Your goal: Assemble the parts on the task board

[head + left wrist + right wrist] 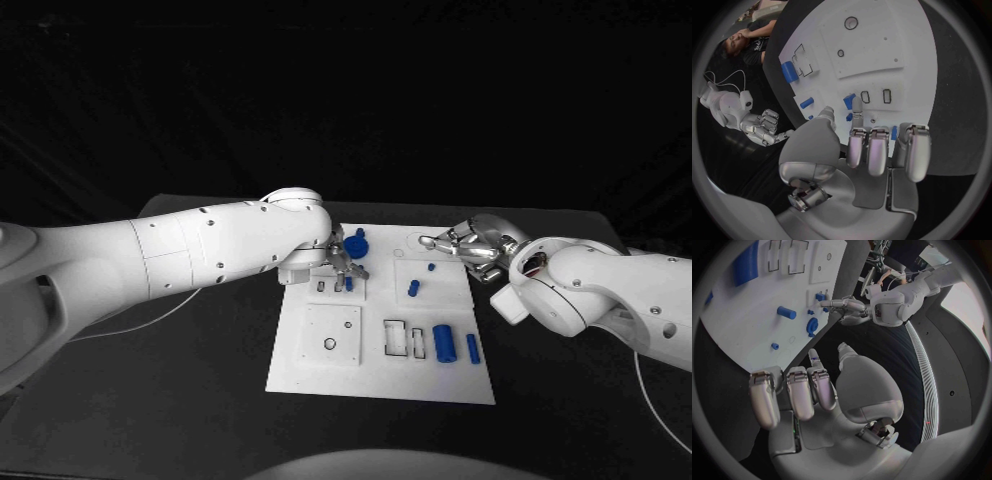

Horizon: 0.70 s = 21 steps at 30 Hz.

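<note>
The white task board (329,368) lies mid-table. My left hand (343,262) hovers over its far left corner, beside a blue gear-like part (356,242). In the left wrist view its forefinger tip (857,106) sits against a small blue part (849,101) standing by two empty slots (876,96). The thumb (825,113) stays a little apart from that part. My right hand (469,247) hangs at the far right corner, fingers loosely apart and holding nothing. A small peg (431,267), a short cylinder (414,288), a thick cylinder (444,343) and a slim one (473,347) lie on the board.
Rectangular cut-outs (404,338) and a raised square plate with a round hole (330,343) take up the board's near half. A thin white cable (144,318) trails over the black table on the left. Bare table surrounds the board.
</note>
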{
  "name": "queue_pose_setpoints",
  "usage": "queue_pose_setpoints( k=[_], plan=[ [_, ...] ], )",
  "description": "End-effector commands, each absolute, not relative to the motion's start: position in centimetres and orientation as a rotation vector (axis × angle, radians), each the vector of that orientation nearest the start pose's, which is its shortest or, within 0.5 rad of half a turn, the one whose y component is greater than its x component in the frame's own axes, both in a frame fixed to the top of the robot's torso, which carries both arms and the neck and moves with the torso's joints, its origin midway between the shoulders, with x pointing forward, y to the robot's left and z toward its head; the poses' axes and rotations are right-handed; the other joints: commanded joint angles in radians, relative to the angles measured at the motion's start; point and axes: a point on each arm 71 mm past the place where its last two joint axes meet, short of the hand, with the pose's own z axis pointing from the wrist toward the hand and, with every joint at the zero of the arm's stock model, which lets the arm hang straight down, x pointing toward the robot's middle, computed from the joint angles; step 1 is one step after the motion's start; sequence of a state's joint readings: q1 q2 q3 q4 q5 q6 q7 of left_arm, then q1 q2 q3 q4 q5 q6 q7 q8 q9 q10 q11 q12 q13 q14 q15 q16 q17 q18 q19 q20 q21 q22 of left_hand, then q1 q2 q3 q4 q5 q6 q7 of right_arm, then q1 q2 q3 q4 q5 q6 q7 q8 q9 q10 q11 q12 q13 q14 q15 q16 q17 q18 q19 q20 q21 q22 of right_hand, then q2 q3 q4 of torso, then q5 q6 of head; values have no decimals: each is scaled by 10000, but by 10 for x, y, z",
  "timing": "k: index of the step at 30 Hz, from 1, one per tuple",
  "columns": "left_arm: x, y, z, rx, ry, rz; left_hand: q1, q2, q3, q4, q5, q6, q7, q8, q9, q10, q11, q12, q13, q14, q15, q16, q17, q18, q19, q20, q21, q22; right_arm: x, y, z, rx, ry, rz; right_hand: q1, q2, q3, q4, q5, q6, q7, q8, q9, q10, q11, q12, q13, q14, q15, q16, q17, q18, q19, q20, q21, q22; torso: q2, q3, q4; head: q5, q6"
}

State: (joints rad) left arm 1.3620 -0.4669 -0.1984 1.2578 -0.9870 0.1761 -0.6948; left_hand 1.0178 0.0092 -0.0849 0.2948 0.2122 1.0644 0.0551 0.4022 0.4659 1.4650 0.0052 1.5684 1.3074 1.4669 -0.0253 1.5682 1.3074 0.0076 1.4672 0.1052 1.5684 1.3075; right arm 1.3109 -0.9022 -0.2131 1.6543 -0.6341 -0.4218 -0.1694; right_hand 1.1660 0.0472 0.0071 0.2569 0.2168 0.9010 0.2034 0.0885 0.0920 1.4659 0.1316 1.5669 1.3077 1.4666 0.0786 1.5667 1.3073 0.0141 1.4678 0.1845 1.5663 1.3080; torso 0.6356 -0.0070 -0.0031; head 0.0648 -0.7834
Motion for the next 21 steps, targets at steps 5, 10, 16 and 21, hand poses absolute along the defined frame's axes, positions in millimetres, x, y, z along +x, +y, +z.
queue_pose_setpoints(
  k=[5,10,16,21],
  plan=[
    [520,117,-218,-955,24137,-1244,257,21,40,-34,174,-108,6,-73,108,1058,-33,24,2634,1039,-54,26,2634,-76,1036,-68,24,2632,458,-209,-202,6506,19176,8844,-55,58,9,66,39,-32,53,32,17,1049,99,39,2631,1042,84,41,2635,-141,1030,85,45,2628,-12,-3,-5,28,-22],
    [521,118,-221,-1012,24172,-1124,320,26,36,-33,234,-122,7,-93,152,1058,-33,24,2634,1039,-53,26,2634,-76,1036,-74,24,2632,457,-208,-202,6496,19194,8858,-55,58,9,66,39,-32,53,32,17,1049,99,39,2631,1042,84,41,2635,-141,1030,85,45,2628,-6,-5,1,37,-55],
    [521,119,-227,-1126,24217,-1086,362,33,36,-33,266,-133,7,-107,179,1058,-33,24,2634,1039,-53,26,2634,-76,1036,-77,24,2632,457,-208,-202,6497,19193,8853,-46,68,2,68,43,-39,56,32,17,1049,103,39,2631,1042,87,41,2635,-141,1030,90,45,2628,-12,-8,1,29,-65],
    [521,118,-230,-1153,24242,-1081,415,49,42,-35,291,-142,6,-121,211,1058,-33,24,2634,1039,-54,26,2634,-76,1036,-79,24,2632,457,-208,-202,6498,19207,8848,-46,68,2,68,43,-39,56,32,17,1049,103,39,2631,1042,87,41,2635,-141,1030,90,45,2628,-7,-4,-1,27,-84]
  ],
)
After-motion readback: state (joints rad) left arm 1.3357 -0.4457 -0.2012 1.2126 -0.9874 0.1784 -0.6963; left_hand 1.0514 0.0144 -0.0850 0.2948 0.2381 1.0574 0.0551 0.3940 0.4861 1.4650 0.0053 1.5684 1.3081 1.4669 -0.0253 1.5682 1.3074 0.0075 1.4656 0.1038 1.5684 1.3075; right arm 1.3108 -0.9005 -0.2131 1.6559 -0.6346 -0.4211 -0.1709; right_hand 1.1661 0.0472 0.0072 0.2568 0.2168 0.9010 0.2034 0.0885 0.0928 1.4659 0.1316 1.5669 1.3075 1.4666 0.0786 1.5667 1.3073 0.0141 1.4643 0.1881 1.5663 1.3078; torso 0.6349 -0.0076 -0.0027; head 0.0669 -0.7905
